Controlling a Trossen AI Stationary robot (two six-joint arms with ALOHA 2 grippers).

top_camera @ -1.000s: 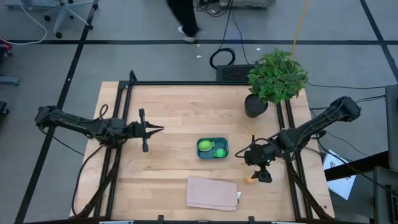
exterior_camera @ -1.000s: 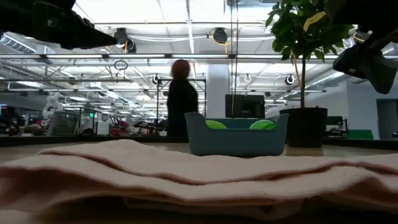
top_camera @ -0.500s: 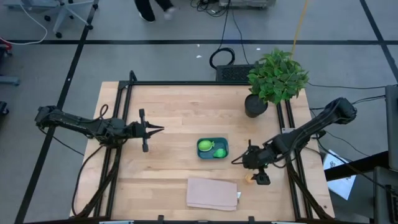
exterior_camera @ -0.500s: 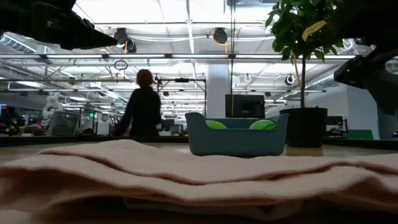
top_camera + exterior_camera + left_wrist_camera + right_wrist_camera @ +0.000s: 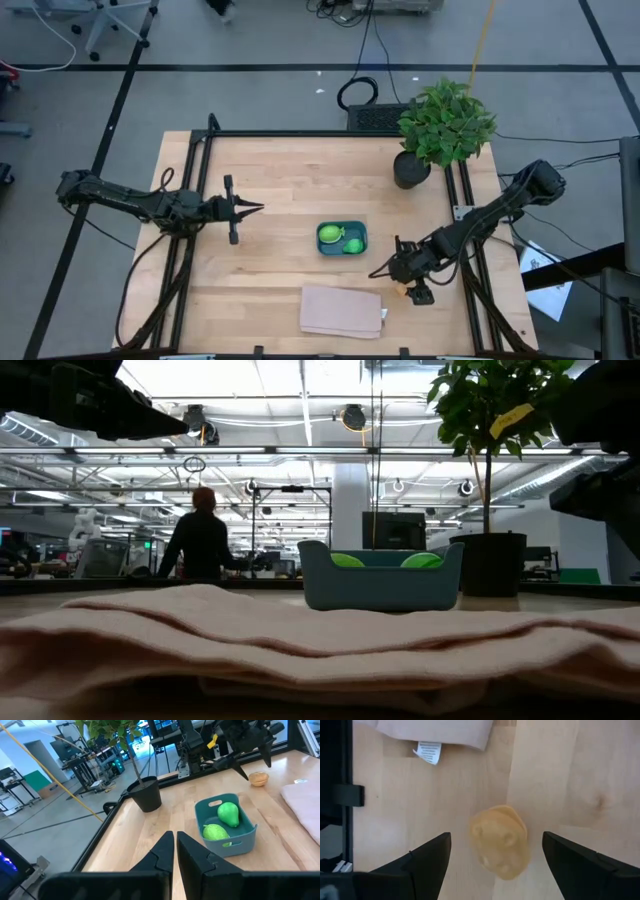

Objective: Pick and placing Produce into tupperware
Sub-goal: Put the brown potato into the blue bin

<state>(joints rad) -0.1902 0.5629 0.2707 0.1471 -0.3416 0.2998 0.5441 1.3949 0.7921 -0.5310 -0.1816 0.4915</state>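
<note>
The teal tupperware (image 5: pixel 342 238) sits mid-table and holds the bright green fruit (image 5: pixel 216 832) and the pale yellow-green one (image 5: pixel 229 813). The orange fruit (image 5: pixel 401 288) lies on the table to its right, nearer the near edge. My right gripper (image 5: pixel 403 282) hangs over the orange fruit, pointing down and open. In the right wrist view its fingers (image 5: pixel 427 862) stand on either side of the orange fruit (image 5: pixel 500 842), apart from it. My left gripper (image 5: pixel 258 208) waits shut above the table's left half, its fingertips (image 5: pixel 175 845) together.
A folded beige cloth (image 5: pixel 342 310) lies near the near edge, just left of the orange fruit. A potted plant (image 5: pixel 445 125) stands at the far right corner. Black frame rails (image 5: pixel 200 170) run along both sides. A person (image 5: pixel 203 545) stands in the room beyond.
My right gripper has moved down and toward the table's near edge, coming over the orange fruit with its fingers still apart. The fruits and the tupperware have stayed in place. A person has walked across the room behind.
</note>
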